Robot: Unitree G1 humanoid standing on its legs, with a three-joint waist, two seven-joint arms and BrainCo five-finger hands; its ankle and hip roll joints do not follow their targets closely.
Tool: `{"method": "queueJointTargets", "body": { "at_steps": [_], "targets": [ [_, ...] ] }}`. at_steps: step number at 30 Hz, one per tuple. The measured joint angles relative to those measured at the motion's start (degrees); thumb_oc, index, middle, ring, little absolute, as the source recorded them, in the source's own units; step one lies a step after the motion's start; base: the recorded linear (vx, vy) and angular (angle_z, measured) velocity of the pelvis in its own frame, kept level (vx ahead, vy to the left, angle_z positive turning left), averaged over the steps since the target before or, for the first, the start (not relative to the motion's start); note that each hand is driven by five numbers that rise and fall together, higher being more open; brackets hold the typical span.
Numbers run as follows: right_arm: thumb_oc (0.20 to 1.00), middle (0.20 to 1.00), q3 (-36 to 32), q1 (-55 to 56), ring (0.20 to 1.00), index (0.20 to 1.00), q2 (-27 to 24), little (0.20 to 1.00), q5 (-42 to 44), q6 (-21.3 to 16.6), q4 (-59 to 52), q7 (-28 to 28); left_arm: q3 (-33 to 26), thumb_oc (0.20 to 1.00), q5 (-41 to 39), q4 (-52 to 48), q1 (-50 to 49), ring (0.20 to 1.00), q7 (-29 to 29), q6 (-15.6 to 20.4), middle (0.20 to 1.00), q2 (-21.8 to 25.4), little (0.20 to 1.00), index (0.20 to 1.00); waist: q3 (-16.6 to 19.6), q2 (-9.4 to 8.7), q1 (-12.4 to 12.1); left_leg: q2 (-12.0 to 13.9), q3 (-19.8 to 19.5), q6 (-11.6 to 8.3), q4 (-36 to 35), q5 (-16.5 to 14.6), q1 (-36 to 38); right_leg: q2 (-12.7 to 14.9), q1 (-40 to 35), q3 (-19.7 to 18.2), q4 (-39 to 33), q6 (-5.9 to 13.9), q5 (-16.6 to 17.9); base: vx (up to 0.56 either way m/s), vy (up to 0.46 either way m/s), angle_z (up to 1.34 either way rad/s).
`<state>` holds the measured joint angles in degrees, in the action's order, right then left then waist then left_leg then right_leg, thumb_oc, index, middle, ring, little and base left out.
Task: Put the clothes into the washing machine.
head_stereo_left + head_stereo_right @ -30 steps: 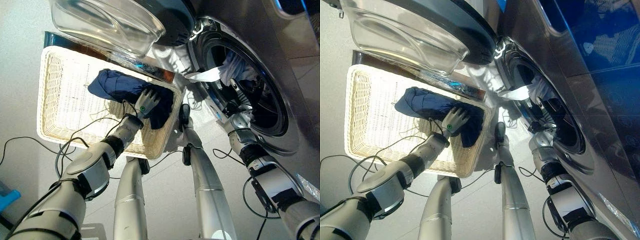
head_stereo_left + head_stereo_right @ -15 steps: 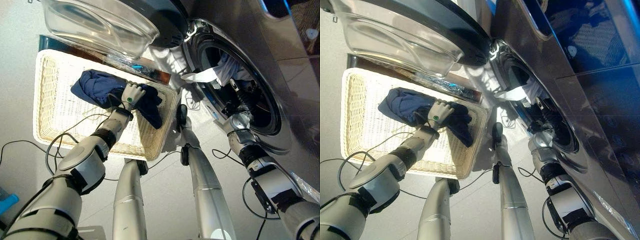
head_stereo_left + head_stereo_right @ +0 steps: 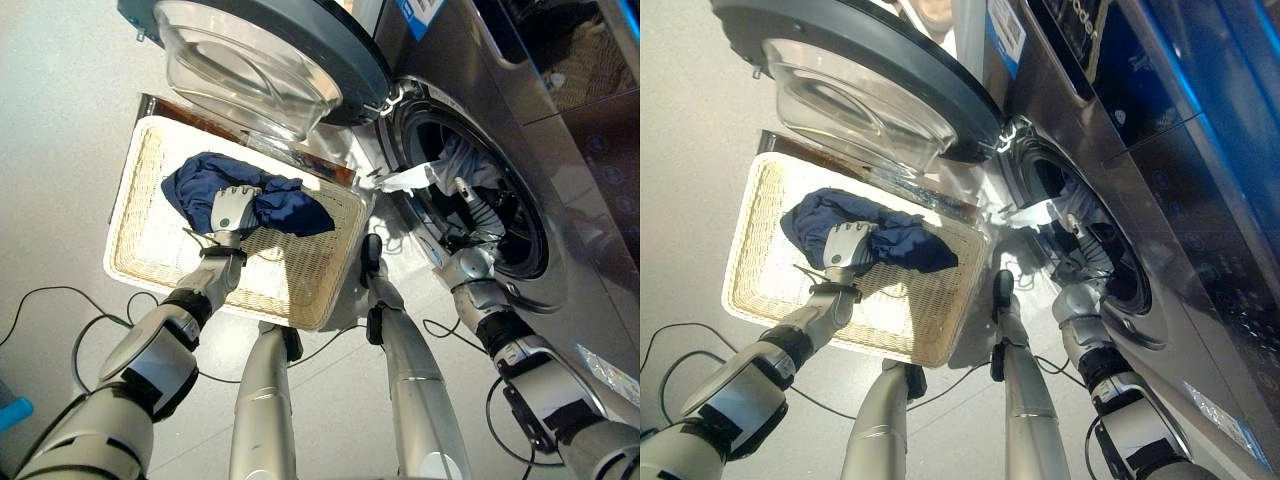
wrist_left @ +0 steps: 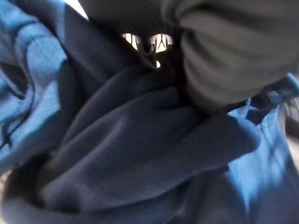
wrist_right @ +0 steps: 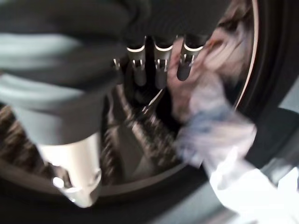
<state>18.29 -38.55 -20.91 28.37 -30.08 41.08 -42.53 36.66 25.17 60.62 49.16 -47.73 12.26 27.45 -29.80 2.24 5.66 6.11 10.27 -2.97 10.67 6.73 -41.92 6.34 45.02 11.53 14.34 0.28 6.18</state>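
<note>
While in basket [image 3: 300, 290], hand [image 3: 232, 208] on garment [image 3: 285, 208].

No print can be read — washing machine [image 3: 560, 150] labels blur.

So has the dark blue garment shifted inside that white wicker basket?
Yes. The dark blue garment was dragged from the white wicker basket's washer-side wall toward its middle, under the left hand.

The right hand [image 5: 93, 51] is seen inside the washing machine drum [image 5: 140, 135], its fingers [image 5: 160, 65] held straight, beside pale clothes [image 5: 210, 126] draped over the drum's rim.
</note>
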Motion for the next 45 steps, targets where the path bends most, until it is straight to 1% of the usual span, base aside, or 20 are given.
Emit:
{"method": "queueJointTargets", "body": {
  "at_steps": [4,8,9,10,12,14,15,16,17,18,19,20,21,26,31,33,36,38,39,45],
  "targets": [
    [1.000,1.000,3.0,3.1,1.000,1.000,0.3,1.000,0.2,2.1,-5.3,10.3,-6.6,0.200,-4.3,-13.2,-5.5,0.200,1.3,1.4,0.200,-0.8,0.200,0.200,-0.2,-0.34,-1.5,-0.5,-1.3,-0.14,-0.2,0.0,3.0,0.8,-3.1,1.3,1.4,0.25,-1.6,0.00,-0.034,0.15],
    [1.000,1.000,4.0,4.3,1.000,1.000,0.4,1.000,-0.9,3.8,-7.4,16.0,-7.3,0.200,-8.9,-19.5,-7.7,0.200,3.6,1.1,0.200,-0.9,0.200,0.200,-0.4,-0.78,-2.5,-0.7,-1.9,-0.17,-0.3,0.0,4.7,1.1,-4.7,1.6,2.4,0.38,-2.6,0.01,-0.023,0.13],
    [1.000,1.000,5.0,5.6,1.000,1.000,0.0,1.000,-1.3,5.5,-8.2,21.4,-10.8,0.200,-12.9,-24.3,-10.6,0.200,5.6,1.1,0.200,-1.6,0.200,0.200,-0.4,-0.91,-3.2,-0.9,-2.6,-0.19,-0.5,-0.1,6.4,1.4,-6.6,2.1,2.7,0.69,-3.2,0.03,-0.044,0.14],
    [1.000,1.000,4.8,6.4,1.000,1.000,-0.2,1.000,-1.4,5.6,-8.5,23.1,-11.2,0.200,-13.9,-25.0,-11.8,0.200,5.9,1.4,0.200,-1.7,0.200,0.200,-0.4,-0.98,-3.6,-1.0,-2.6,-0.19,-0.6,-0.1,7.1,1.4,-7.2,2.2,2.7,0.75,-3.3,0.03,-0.051,0.19],
    [1.000,1.000,5.1,7.7,1.000,1.000,-1.2,1.000,-2.4,6.6,-3.9,31.0,-14.7,0.200,-20.0,-25.7,-16.9,0.200,9.4,5.4,0.200,-2.1,0.200,0.200,-0.6,-1.22,-5.1,-1.1,-3.2,-0.19,-1.6,-0.1,10.3,2.0,-10.4,3.2,2.8,0.87,-4.0,0.03,-0.048,0.15],
    [1.000,1.000,5.8,8.1,1.000,1.000,-1.7,1.000,-3.6,7.0,0.0,34.1,-15.4,0.200,-24.6,-24.8,-19.1,0.200,11.3,8.4,0.200,-2.2,0.200,0.200,-0.5,-1.31,-5.1,-1.3,-4.1,-0.23,-2.0,-0.1,11.7,2.0,-12.2,4.0,2.8,1.00,-4.6,0.03,-0.050,0.22],
    [1.000,1.000,6.1,8.4,1.000,1.000,-2.8,1.000,-4.9,7.7,0.2,36.2,-15.2,0.200,-36.0,-25.0,-19.7,0.200,17.3,9.3,0.200,-2.1,0.200,0.200,-0.5,-1.48,-6.1,-1.3,-4.4,-0.24,-2.0,-0.1,11.7,2.1,-12.4,4.3,2.8,0.99,-4.9,0.03,-0.079,0.19],
    [1.000,1.000,6.4,8.0,1.000,1.000,-2.6,1.000,-6.2,7.2,1.6,36.9,-17.7,0.200,-40.4,-24.3,-20.1,0.200,19.6,8.0,0.200,-4.8,0.200,0.200,-0.5,-1.52,-6.6,-1.4,-4.6,-0.31,-2.0,-0.2,11.6,2.2,-12.4,4.6,2.9,1.03,-5.0,0.01,-0.119,0.18],
    [1.000,1.000,8.0,5.7,1.000,1.000,-1.9,1.000,-8.9,7.1,6.1,37.3,-21.9,0.200,-41.5,-19.8,-19.3,0.200,18.2,9.4,0.200,-9.1,0.200,0.200,-0.5,-1.53,-6.6,-1.6,-5.2,-0.26,-2.1,0.1,11.7,2.3,-12.9,4.9,2.6,0.96,-5.0,0.02,-0.068,0.21],
    [1.000,1.000,9.7,3.9,1.000,1.000,-0.8,1.000,-10.9,7.1,7.8,37.3,-19.1,0.200,-45.8,-17.1,-19.1,0.200,21.7,10.2,0.200,-9.4,0.200,0.200,-0.5,-1.69,-6.9,-1.6,-5.8,-0.16,-2.0,0.2,11.4,2.3,-13.1,5.5,2.6,1.00,-5.0,0.01,-0.058,0.19],
    [1.000,1.000,9.7,3.9,1.000,1.000,-0.8,1.000,-10.9,7.1,7.8,37.3,-19.1,0.200,-45.8,-17.1,-19.1,0.200,21.7,10.2,0.200,-9.4,0.200,0.200,-0.5,-1.69,-6.9,-1.6,-5.8,-0.16,-2.0,0.2,11.4,2.3,-13.1,5.5,2.6,1.00,-5.0,0.02,-0.037,0.12],
    [1.000,1.000,11.2,1.5,1.000,1.000,0.0,1.000,-14.7,7.6,7.1,36.7,-17.4,0.200,-46.9,-15.6,-19.6,0.200,24.3,13.9,0.200,-9.5,0.200,0.200,-0.7,-2.10,-6.7,-1.6,-6.0,-0.25,-2.0,0.3,10.9,2.4,-12.6,5.7,2.6,0.97,-5.0,0.03,-0.015,0.07],
    [1.000,1.000,12.2,-0.2,1.000,1.000,0.2,1.000,-16.4,7.8,7.3,36.9,-15.7,0.200,-40.3,-15.2,-19.2,0.200,21.0,17.1,0.200,-9.5,0.200,0.200,-0.7,-2.11,-6.8,-1.6,-6.2,-0.18,-1.8,0.4,10.4,2.5,-12.4,5.9,2.9,0.89,-4.9,0.04,-0.010,0.09],
    [1.000,1.000,14.3,-6.2,1.000,1.000,-0.5,1.000,-20.6,9.8,8.1,37.4,-15.4,0.200,-55.7,-17.1,-14.2,0.200,30.3,16.0,0.200,-9.4,0.200,0.200,-0.7,-2.05,-7.5,-2.2,-6.8,-0.07,-1.5,0.4,10.3,3.1,-12.3,6.3,3.8,0.89,-5.4,0.03,0.000,0.08],
    [1.000,1.000,14.4,-6.9,1.000,1.000,-1.2,1.000,-23.3,13.3,6.1,38.8,-15.4,0.200,-62.3,-24.9,-15.6,0.200,35.4,13.8,0.200,-8.8,0.200,0.200,-0.8,-1.94,-8.6,-2.6,-7.6,-0.21,-2.0,0.7,10.3,3.4,-12.2,7.2,4.8,0.37,-6.2,0.01,-0.025,0.09],
    [1.000,1.000,14.4,-7.3,1.000,1.000,-1.6,1.000,-23.2,13.9,6.5,41.3,-15.4,0.200,-65.8,-26.7,-16.3,0.200,38.2,11.3,0.200,-8.7,0.200,0.200,-1.0,-1.56,-9.5,-2.9,-7.9,-0.26,-2.1,0.7,10.3,4.0,-11.9,7.6,6.0,0.12,-6.9,0.02,-0.032,0.10],
    [1.000,1.000,14.5,-8.5,1.000,1.000,-1.4,1.000,-23.1,14.3,6.6,43.6,-15.4,0.200,-69.2,-28.4,-17.1,0.200,42.3,8.0,0.200,-8.4,0.200,0.200,-1.1,-1.26,-10.0,-3.2,-8.9,-0.47,-2.1,0.9,10.2,4.4,-11.8,8.2,7.2,0.08,-8.0,0.01,-0.021,0.16],
    [1.000,1.000,14.5,-8.5,1.000,1.000,-1.4,1.000,-23.1,14.3,6.6,43.6,-15.4,0.200,-69.2,-28.4,-17.1,0.200,42.3,8.0,0.200,-8.4,0.200,0.200,-1.1,-1.26,-10.0,-3.2,-8.9,-0.47,-2.1,0.9,10.2,4.4,-11.8,8.2,7.2,0.08,-8.0,0.00,-0.005,0.05],
    [1.000,1.000,15.0,-10.1,1.000,1.000,-1.4,1.000,-23.1,14.5,6.7,44.6,-15.3,0.200,-69.9,-30.2,-17.3,0.200,43.8,6.1,0.200,-8.3,0.200,0.200,-1.1,-1.22,-10.6,-3.5,-9.0,-0.53,-2.1,0.9,10.1,4.9,-11.3,8.2,8.3,0.06,-8.6,0.00,-0.008,0.05],
    [1.000,1.000,15.6,-11.3,1.000,1.000,-1.2,1.000,-23.1,14.5,6.8,45.5,-14.9,0.200,-69.9,-32.0,-17.3,0.200,44.9,5.5,0.200,-8.2,0.200,0.200,-1.1,-1.03,-11.6,-3.6,-9.1,-0.60,-2.1,1.0,10.1,5.1,-11.1,8.2,9.1,0.02,-9.2,0.01,-0.006,0.03]
  ]
}}
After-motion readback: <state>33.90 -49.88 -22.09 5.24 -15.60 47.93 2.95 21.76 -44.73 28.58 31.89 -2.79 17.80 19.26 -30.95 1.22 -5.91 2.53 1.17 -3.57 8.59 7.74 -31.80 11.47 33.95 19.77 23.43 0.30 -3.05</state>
